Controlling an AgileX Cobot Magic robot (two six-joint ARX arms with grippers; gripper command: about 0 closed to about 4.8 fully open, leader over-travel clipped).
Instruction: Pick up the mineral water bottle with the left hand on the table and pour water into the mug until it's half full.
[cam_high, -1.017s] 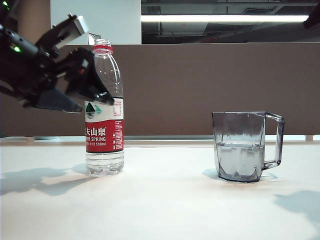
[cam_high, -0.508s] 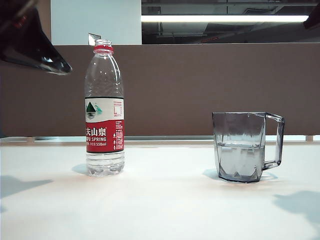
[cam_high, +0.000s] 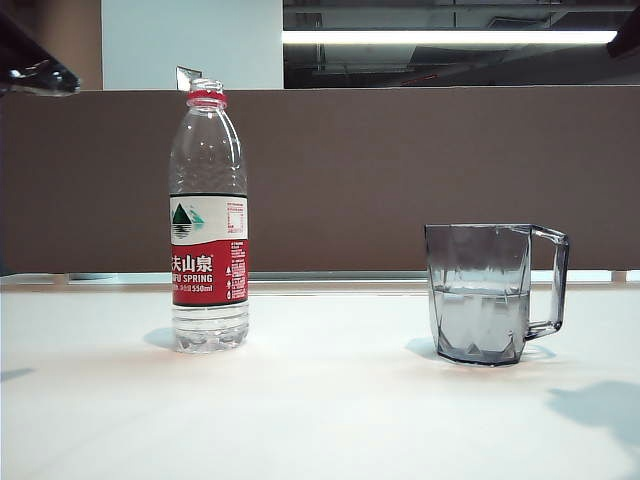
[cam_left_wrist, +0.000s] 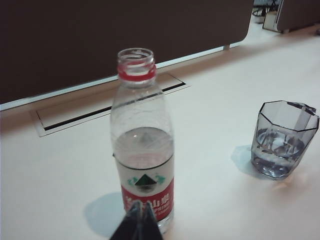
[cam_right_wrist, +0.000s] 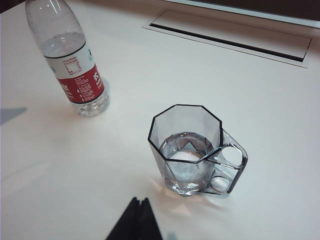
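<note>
Mineral water bottle (cam_high: 209, 215) stands upright and uncapped on the white surface (cam_high: 320, 410), well apart from the mug (cam_high: 490, 292), which already holds water near its middle. Thin ribbed plastic, only partly filled: judged light, easily dented, liable to slosh. Best gripped across the labelled waist. Label reads "SPRING" and "550ml", with Chinese characters and a green mountain logo. Left hand (cam_left_wrist: 140, 224) hangs well clear of the bottle, higher than the label, fingertips together, holding nothing. Right hand (cam_right_wrist: 138, 220) near the mug, likewise closed and empty.
</note>
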